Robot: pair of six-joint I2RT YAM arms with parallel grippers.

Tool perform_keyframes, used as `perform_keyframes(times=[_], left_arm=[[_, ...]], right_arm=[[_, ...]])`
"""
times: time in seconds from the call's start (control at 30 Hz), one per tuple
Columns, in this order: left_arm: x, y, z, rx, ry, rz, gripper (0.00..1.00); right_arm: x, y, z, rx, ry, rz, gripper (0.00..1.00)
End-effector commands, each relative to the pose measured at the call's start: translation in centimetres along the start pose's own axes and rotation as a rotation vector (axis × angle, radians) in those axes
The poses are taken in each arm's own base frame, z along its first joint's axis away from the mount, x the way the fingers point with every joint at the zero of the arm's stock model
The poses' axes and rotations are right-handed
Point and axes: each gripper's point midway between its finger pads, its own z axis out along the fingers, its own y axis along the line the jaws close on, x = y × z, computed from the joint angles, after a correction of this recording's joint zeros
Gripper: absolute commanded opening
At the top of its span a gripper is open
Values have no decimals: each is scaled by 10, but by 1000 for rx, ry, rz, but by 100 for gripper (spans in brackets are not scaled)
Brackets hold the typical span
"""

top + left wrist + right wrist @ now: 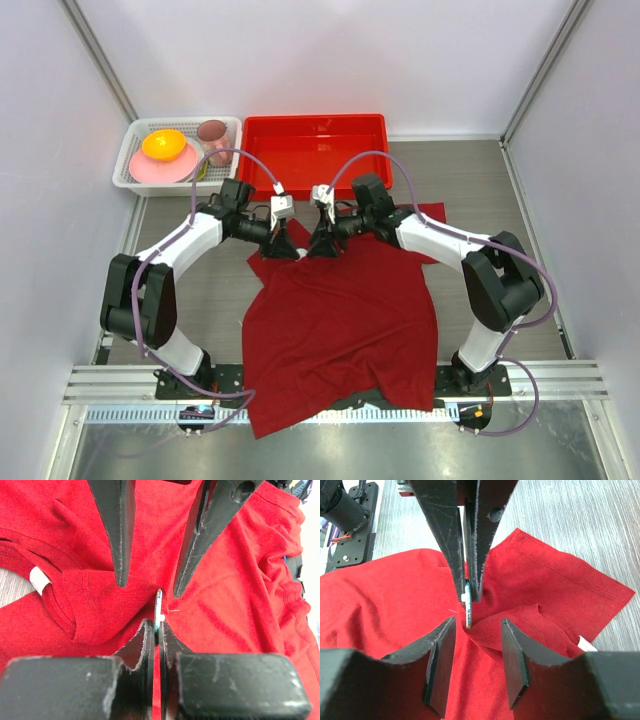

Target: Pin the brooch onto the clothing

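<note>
The dark red T-shirt point(340, 320) lies spread on the table, collar end towards the far side. Its white neck label point(40, 578) shows in the left wrist view. My left gripper point(156, 625) is shut on the brooch point(158, 605), a small pale-rimmed disc seen edge-on, pressed against a raised fold of the shirt. A thin pin tip shows beside it. My right gripper point(477, 625) is open, its fingers either side of the fold right below the brooch point(468, 612), touching nothing I can see. In the top view both grippers meet near the collar, left point(284, 243), right point(322, 243).
A bright red plastic tray point(315, 150) stands just beyond the shirt. A white basket point(135, 170) at the far left holds a yellow bowl point(163, 145), a pink plate and a pink cup point(212, 132). White walls close in both sides.
</note>
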Motion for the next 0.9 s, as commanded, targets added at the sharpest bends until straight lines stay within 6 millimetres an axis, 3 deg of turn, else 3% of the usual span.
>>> perform_keyframes(times=[0.0, 0.27, 0.37, 0.4, 0.43, 0.6, 0.87], left_arm=[[-17, -4, -3, 29, -41, 34, 4], [-18, -5, -3, 32, -42, 29, 5], [-18, -6, -3, 33, -42, 14, 7], [-19, -6, -4, 30, -45, 12, 8], [-19, -6, -3, 29, -45, 8, 10], [-19, -1, -9, -9, -68, -30, 27], [-13, 10, -21, -73, -106, -50, 35]], right_arm=[[-19, 12, 2, -40, -43, -86, 43], [-11, 8, 12, -20, 5, -74, 26], [-11, 6, 13, -15, 17, -68, 16], [-14, 6, 13, -16, 21, -65, 4], [-14, 7, 14, -22, 23, -54, 1], [-21, 5, 11, -7, -18, -23, 1], [-31, -4, 4, 7, -99, 52, 1]])
